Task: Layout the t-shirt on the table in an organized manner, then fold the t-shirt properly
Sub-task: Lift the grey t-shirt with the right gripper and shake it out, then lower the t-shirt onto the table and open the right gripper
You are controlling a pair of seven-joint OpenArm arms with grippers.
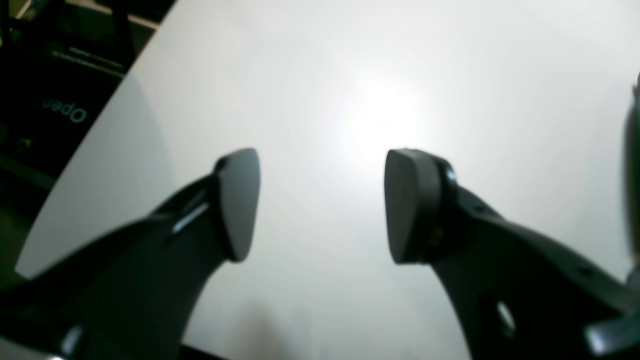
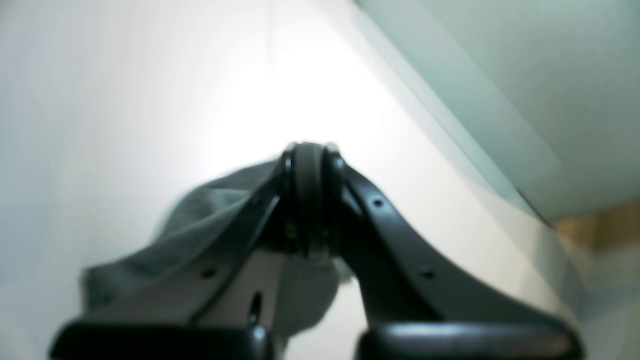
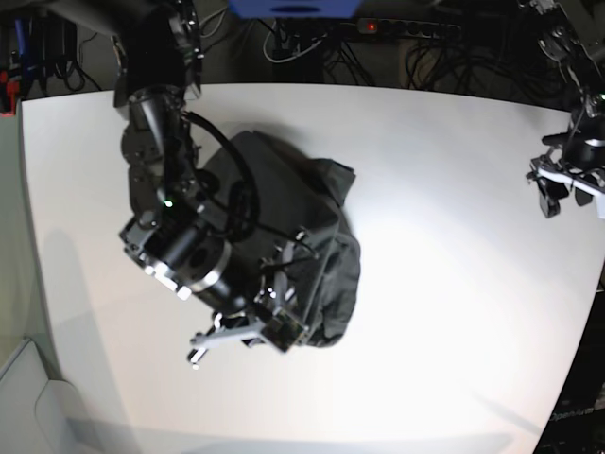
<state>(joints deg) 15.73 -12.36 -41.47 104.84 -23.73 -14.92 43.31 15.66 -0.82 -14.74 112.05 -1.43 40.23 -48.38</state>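
two arms are up on my screens, well apart from each other. the dark charcoal-grey soft fabric t-shirt (image 3: 312, 241) lies bunched in a heap on the left-centre part of the large smooth white table (image 3: 444, 284) in the base view, away from every edge. my right gripper (image 2: 308, 165) has its jaws pressed together, and grey cloth shows at and below its fingers in the wrist view, so it looks pinched on the shirt; the arm lies across the heap. my left gripper (image 1: 320, 200) hangs with its fingers (image 1: 240, 200) spread, nothing between them, only bare tabletop beneath, near the table's edge at the base view's right. a rounded table edge runs beside each wrist view. wide bare surface stretches between the heap and the left gripper.
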